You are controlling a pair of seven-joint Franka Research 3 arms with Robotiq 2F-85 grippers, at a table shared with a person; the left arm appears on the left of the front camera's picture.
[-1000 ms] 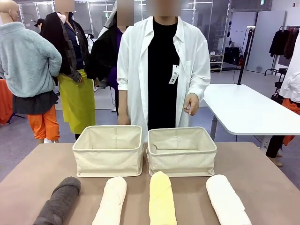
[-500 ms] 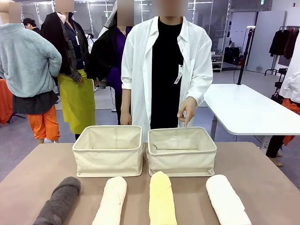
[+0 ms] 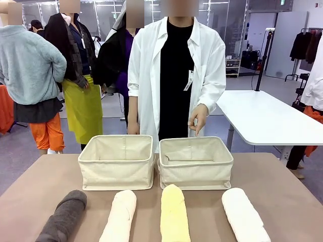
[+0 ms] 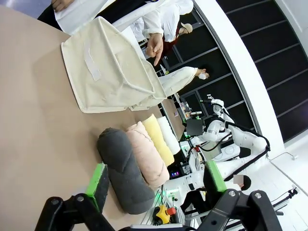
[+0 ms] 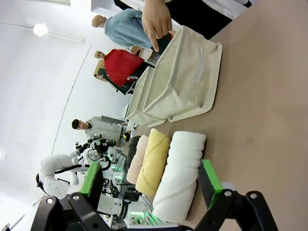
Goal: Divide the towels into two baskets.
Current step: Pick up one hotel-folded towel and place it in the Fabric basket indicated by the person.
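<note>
Opening step of the sort, judged from the layout: no roll yet stowed. Dark grey towel [image 3: 63,218], cream-peach towel [image 3: 120,216], pale yellow towel [image 3: 174,214] and white towel [image 3: 245,214] in one row along the near edge of the surface [image 3: 282,176], dark grey toward the left corner, white toward the right, each roll lengthwise toward the far edge and apart from its neighbours. Left basket [image 3: 116,171] and right basket [image 3: 196,174] side by side just beyond the row, toward the middle of the far edge, inner walls touching or nearly so; no towel visible in either. Person's hand [image 3: 198,118] above the far rim of the right basket, fingers turned down, contact with the rim not clear. Left pincer [image 4: 156,179] wide apart and empty, dark grey towel just ahead of its fingers. Right pincer [image 5: 150,177] likewise wide apart and empty, white towel just ahead. Next move, as a judgement: calls for lowering one pincer over the middle of its nearest roll, closing across the thickness and not the length, lifting clear of the soft basket wall, then releasing inside; two rolls per basket for an even split. Mid-length grip advisable against sagging or unrolling of the soft terry
</note>
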